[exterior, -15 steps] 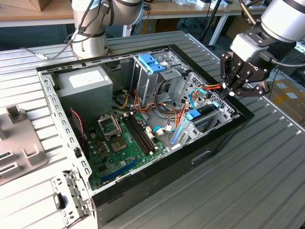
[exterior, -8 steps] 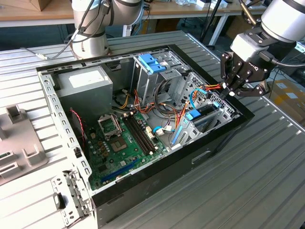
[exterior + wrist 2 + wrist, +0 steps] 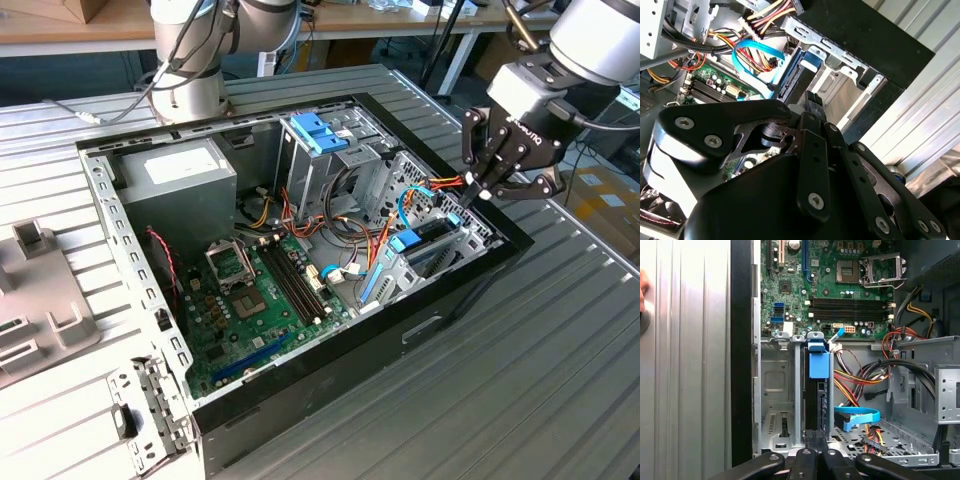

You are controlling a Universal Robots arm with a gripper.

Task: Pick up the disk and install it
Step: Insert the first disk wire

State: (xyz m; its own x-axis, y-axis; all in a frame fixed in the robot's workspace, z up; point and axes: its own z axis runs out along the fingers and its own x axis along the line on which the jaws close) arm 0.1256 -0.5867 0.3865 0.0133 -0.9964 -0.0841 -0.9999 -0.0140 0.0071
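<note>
The disk (image 3: pixel 432 238), a dark body in light-blue rails, stands on edge in a slot of the metal drive bay (image 3: pixel 470 235) at the open computer case's corner on the exterior view's right. Its blue end tab (image 3: pixel 819 364) faces the motherboard. In the first wrist view the disk (image 3: pixel 815 400) runs from that tab back toward my fingers. My gripper (image 3: pixel 474 192) hangs just above the disk's outer end, fingers shut together with nothing between them. In the second wrist view the gripper (image 3: pixel 812 100) sits beside the disk's blue rail (image 3: pixel 792 82). I cannot tell whether the tips touch the disk.
An empty slot (image 3: pixel 775 405) lies beside the disk, next to the case's black wall (image 3: pixel 742 365). A blue cable (image 3: pixel 860 416) and wire bundles crowd the other side. A tall cage with a blue bracket (image 3: pixel 318 132), the motherboard (image 3: pixel 255 295) and the power supply (image 3: pixel 180 175) occupy the case. A hand (image 3: pixel 642 285) shows.
</note>
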